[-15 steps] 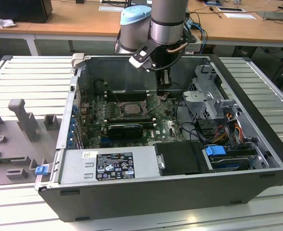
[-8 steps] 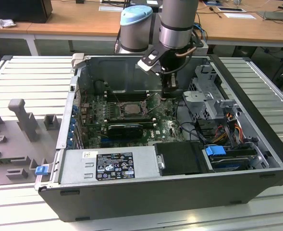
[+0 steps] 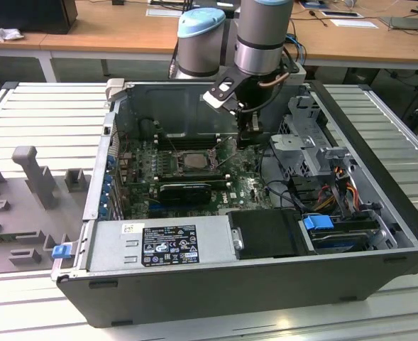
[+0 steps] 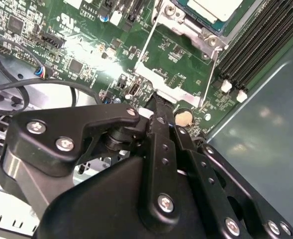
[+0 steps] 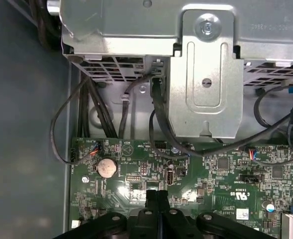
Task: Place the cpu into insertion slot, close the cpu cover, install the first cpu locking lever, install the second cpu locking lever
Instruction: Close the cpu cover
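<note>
Silvery cpu (image 4: 213,6) sits in the insertion slot (image 3: 210,163), off to the exterior view's left of my pincer (image 5: 156,195). Pincer pinched shut, holding nothing, hanging low over the board (image 5: 211,175) nearby.

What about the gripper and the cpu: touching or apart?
Apart. In the second wrist view the gripper lies well short of the cpu, with green board showing between them.

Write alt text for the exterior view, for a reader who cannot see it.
A robot arm reaches down into an open computer case lying on a slatted metal table, its gripper low over the motherboard, to the exterior view's right of the cpu. A grey power supply sits along the case's near edge.
</note>
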`<state>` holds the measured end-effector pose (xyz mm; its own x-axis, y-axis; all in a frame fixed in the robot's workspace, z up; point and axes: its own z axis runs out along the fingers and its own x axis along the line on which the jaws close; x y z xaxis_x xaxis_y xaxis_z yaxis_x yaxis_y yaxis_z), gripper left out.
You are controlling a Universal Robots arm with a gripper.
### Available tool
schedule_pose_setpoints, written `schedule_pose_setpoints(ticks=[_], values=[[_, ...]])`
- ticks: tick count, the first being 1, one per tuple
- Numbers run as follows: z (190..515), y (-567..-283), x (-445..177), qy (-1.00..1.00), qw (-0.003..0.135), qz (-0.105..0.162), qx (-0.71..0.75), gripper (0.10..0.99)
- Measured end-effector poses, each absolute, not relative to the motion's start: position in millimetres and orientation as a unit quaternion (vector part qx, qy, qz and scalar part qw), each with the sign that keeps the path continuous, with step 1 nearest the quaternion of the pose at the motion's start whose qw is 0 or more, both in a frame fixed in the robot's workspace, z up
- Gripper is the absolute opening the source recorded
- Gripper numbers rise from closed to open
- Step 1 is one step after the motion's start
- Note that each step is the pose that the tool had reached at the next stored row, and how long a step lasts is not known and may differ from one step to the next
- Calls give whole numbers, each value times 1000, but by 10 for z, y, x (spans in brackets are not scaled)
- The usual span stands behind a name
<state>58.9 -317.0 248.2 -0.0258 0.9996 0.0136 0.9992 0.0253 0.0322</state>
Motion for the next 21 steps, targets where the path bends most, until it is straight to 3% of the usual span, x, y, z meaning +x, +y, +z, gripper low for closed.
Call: schedule_pose_setpoints(ticks=[21], values=[[2483, -3170, 541, 716, 6, 16, 698, 106]])
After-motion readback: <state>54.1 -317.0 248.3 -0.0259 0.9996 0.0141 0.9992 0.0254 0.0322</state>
